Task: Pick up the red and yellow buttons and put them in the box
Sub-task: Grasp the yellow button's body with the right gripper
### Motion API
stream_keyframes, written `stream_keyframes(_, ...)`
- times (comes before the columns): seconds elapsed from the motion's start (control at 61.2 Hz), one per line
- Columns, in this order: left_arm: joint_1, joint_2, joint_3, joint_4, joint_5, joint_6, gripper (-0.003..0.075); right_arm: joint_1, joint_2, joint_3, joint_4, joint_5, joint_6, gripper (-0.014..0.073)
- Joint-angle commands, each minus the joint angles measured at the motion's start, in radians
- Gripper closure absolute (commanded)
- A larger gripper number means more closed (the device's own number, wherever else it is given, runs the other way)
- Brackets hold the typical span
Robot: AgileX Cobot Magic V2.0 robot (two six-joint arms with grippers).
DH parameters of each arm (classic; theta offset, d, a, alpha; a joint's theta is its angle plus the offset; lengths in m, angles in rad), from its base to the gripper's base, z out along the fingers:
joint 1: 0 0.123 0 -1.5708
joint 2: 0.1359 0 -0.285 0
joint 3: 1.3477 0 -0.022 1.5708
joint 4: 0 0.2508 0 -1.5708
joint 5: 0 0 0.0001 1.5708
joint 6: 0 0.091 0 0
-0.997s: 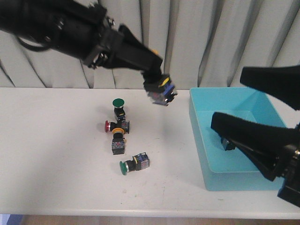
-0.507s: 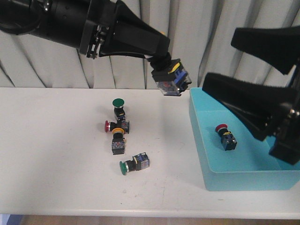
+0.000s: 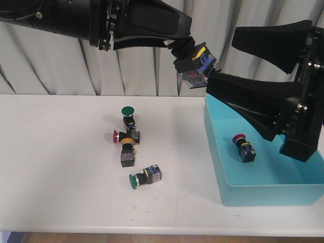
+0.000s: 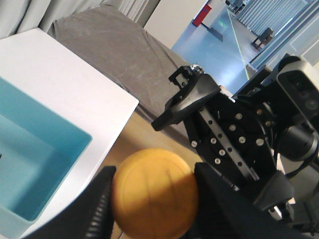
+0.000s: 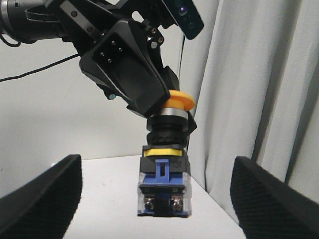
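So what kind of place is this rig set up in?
Probably a lab or test room, not a factory line: a plain white table against a grey curtain, and a blue box for sorting buttons. The left wrist view also shows a glazed corridor beyond.

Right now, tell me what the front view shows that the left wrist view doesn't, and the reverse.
Only the front view shows the buttons lying on the table: a green button, a red button, another green one, plus the red button in the box and the open right gripper.

Only the left wrist view shows the held button's yellow cap face-on and a corridor beyond the table edge.

Both show the left gripper shut on the yellow button near the turquoise box.
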Motion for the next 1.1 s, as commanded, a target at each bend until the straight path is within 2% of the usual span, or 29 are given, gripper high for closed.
stream_keyframes(0.0, -0.005, -0.037, -0.033, -0.129, -0.037, -0.004, 0.0728, -0.001, -0.006, -0.031, 0.080, 0.017, -0.018, 0.0014)
stream_keyframes(0.294, -0.005, -0.037, -0.033, -0.216, -0.031, 0.003, 0.0728, -0.001, 0.026, -0.031, 0.093, 0.026, -0.024, 0.0014)
stream_keyframes(0.556, -0.005, -0.037, -0.033, -0.218, -0.029, 0.003, 0.0728, 0.013, 0.052, -0.031, 0.157, 0.049, -0.073, 0.0014)
stream_keyframes(0.703, -0.005, -0.037, -0.033, -0.218, -0.028, 0.003, 0.0728, 0.102, 0.074, -0.033, 0.159, -0.009, -0.117, 0.0014)
stream_keyframes(0.834, -0.005, -0.037, -0.033, -0.217, -0.008, 0.003, 0.0728, 0.160, 0.075, -0.043, 0.159, -0.129, -0.142, 0.0014)
stream_keyframes(1.079, -0.005, -0.037, -0.033, -0.216, 0.012, 0.003, 0.0728, 0.166, 0.075, -0.105, 0.159, -0.166, -0.139, 0.0014)
